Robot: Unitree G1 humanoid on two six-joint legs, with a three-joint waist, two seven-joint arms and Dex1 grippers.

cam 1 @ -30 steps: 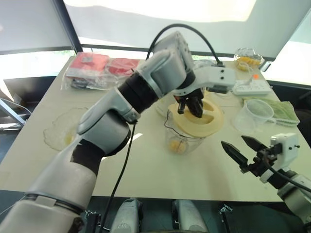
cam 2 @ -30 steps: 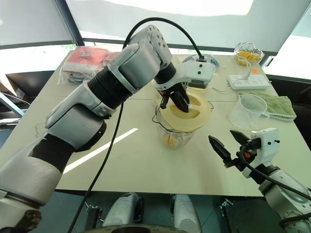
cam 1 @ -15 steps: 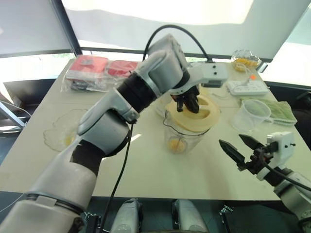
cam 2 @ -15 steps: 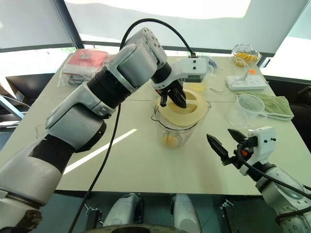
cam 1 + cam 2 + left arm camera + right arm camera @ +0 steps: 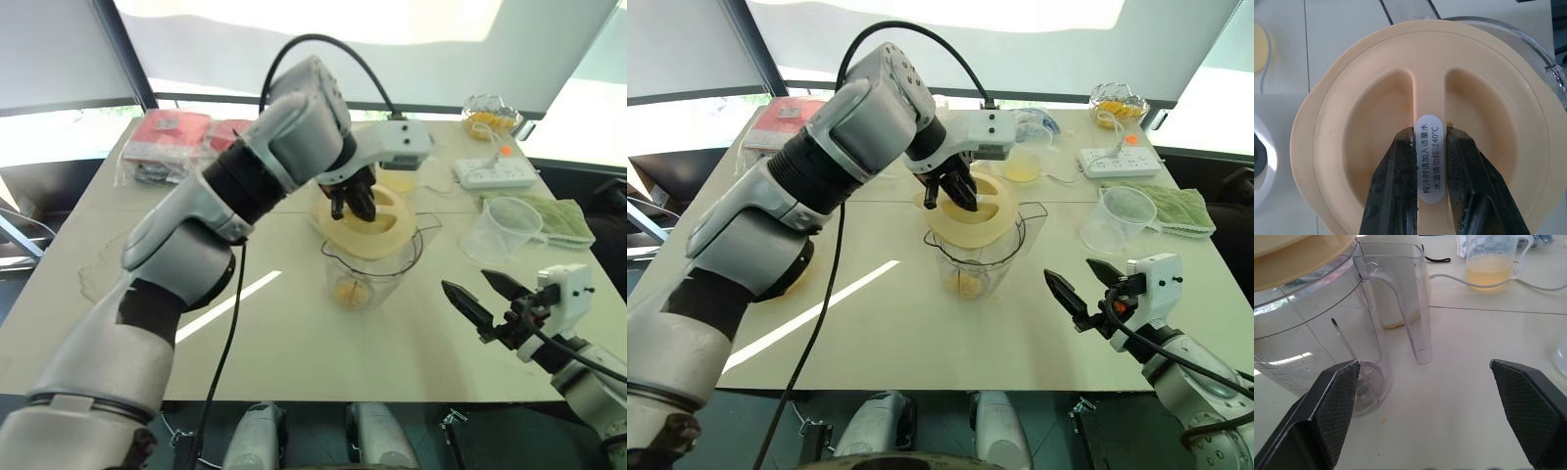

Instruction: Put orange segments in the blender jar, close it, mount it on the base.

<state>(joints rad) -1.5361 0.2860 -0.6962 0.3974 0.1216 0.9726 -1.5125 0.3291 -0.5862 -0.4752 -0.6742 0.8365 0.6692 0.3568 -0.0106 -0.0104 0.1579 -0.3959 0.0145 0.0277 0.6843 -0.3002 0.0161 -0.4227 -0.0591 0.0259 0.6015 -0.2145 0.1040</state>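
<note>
The clear blender jar (image 5: 377,266) stands mid-table with orange segments (image 5: 348,291) lying at its bottom. My left gripper (image 5: 353,203) is shut on the centre ridge of a pale peach lid (image 5: 1371,122). It holds the lid tilted over the jar's mouth, and part of the jar's rim (image 5: 1542,54) shows beyond the lid's edge. The white base (image 5: 1265,169) with its dark socket sits just behind the jar. My right gripper (image 5: 490,304) hovers open to the right of the jar, level with its handle (image 5: 1410,308), with nothing between its fingers.
A glass bowl of more orange pieces (image 5: 487,116) and a white power strip (image 5: 495,174) sit at the back right. An empty clear measuring cup (image 5: 505,230) stands beside a green cloth (image 5: 560,220). A small cup of yellow liquid (image 5: 1024,162) is behind the jar. Red packets (image 5: 171,137) lie back left.
My left gripper has carried the lid leftward, from overhanging the jar's right side to sitting more over its mouth. The right gripper has stayed where it was, open.
</note>
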